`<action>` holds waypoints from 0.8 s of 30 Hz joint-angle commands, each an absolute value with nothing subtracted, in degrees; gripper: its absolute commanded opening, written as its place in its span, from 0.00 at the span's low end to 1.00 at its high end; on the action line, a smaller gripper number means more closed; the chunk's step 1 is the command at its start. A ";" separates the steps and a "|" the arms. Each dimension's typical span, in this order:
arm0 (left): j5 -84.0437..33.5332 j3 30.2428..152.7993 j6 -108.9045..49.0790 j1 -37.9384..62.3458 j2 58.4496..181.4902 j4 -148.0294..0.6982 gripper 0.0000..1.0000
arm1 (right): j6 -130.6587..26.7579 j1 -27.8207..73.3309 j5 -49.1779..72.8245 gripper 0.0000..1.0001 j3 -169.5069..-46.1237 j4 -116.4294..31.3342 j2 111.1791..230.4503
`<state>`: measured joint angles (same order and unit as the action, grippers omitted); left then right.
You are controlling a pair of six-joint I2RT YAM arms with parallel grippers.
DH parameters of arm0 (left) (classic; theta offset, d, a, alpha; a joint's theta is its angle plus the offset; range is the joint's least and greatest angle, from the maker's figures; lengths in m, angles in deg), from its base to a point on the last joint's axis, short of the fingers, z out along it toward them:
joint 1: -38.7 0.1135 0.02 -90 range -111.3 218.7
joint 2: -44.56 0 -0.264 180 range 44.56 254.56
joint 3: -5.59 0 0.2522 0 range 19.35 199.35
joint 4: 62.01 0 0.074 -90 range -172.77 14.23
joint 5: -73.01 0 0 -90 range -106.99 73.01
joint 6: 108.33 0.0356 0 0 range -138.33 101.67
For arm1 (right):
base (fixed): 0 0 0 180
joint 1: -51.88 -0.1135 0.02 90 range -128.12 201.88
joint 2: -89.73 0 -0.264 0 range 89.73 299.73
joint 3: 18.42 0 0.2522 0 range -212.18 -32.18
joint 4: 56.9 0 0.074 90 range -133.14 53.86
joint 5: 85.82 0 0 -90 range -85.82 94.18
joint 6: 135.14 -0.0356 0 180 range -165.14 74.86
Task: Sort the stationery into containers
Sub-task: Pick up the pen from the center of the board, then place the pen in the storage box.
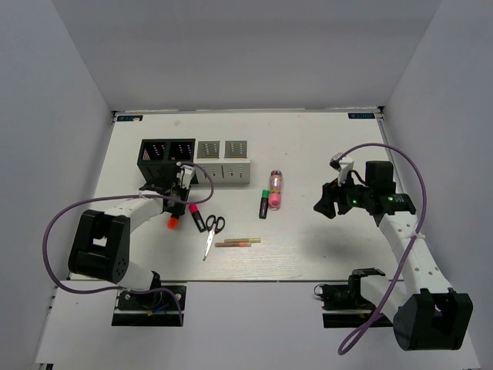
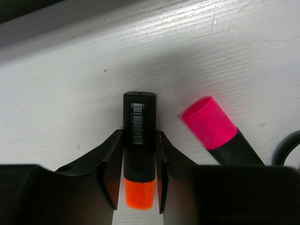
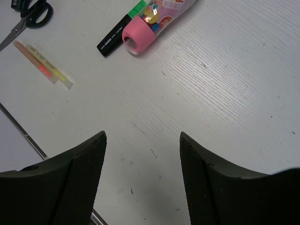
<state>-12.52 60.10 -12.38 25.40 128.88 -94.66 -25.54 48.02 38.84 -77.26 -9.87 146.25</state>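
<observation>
My left gripper [image 1: 179, 206] is shut on a black highlighter with an orange cap [image 1: 173, 223], held low over the table just in front of the black containers [image 1: 168, 152]; in the left wrist view the fingers [image 2: 112, 164] press both sides of its barrel [image 2: 139, 126]. A pink-capped highlighter [image 2: 209, 123] lies right beside it [image 1: 198, 220]. Two white containers [image 1: 222, 149] continue the row. My right gripper [image 1: 324, 206] is open and empty [image 3: 143, 159] above bare table, to the right of the pink tube [image 1: 275, 187] and the green-capped highlighter [image 1: 264, 203].
Black-handled scissors [image 1: 212, 231] and thin yellow-orange sticks [image 1: 237, 242] lie near the table's front middle; both also show in the right wrist view, scissors [image 3: 28, 16] and sticks [image 3: 43, 65]. A scissor loop [image 2: 286, 145] shows at the left wrist view's right edge.
</observation>
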 commanded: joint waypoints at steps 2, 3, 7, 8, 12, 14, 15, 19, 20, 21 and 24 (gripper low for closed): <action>-18.40 58.55 -15.43 25.61 130.26 -102.30 0.13 | -25.10 48.19 39.51 0.67 -76.57 -10.18 144.49; -18.57 59.16 -15.69 25.61 128.95 -102.83 0.08 | -25.10 48.28 39.78 0.67 -76.48 -9.84 143.97; -19.89 61.36 -20.42 26.30 121.75 -105.65 0.00 | -25.18 48.28 40.39 0.67 -76.39 -9.83 143.26; -20.68 62.06 -21.05 26.48 120.95 -106.78 0.00 | -25.10 48.28 40.48 0.67 -76.39 -10.01 143.26; -23.58 67.76 -24.91 28.24 114.98 -109.25 0.00 | -25.18 48.28 40.66 0.67 -76.48 -9.40 142.91; -25.43 70.31 -27.28 29.38 113.47 -109.78 0.00 | -25.01 48.10 40.66 0.67 -76.22 -9.92 142.73; -25.78 71.11 -27.99 29.73 112.69 -109.96 0.00 | -25.10 48.28 40.57 0.67 -76.30 -9.66 142.73; -23.96 77.08 -30.98 30.61 111.71 -107.42 0.00 | -25.27 48.19 40.57 0.67 -76.04 -10.01 142.73; -21.24 77.53 -32.03 30.79 111.80 -104.89 0.00 | -25.10 48.28 40.74 0.67 -76.13 -10.18 142.99; -17.47 77.80 -32.83 31.14 111.80 -103.21 0.00 | -25.27 48.10 40.74 0.67 -75.95 -10.27 143.26; -9.10 76.58 -33.54 31.93 112.68 -92.58 0.00 | -25.27 48.19 41.09 0.67 -75.95 -10.27 143.78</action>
<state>-17.97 76.50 -30.85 30.87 112.68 -101.90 -25.45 48.02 39.36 -76.28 -9.84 143.58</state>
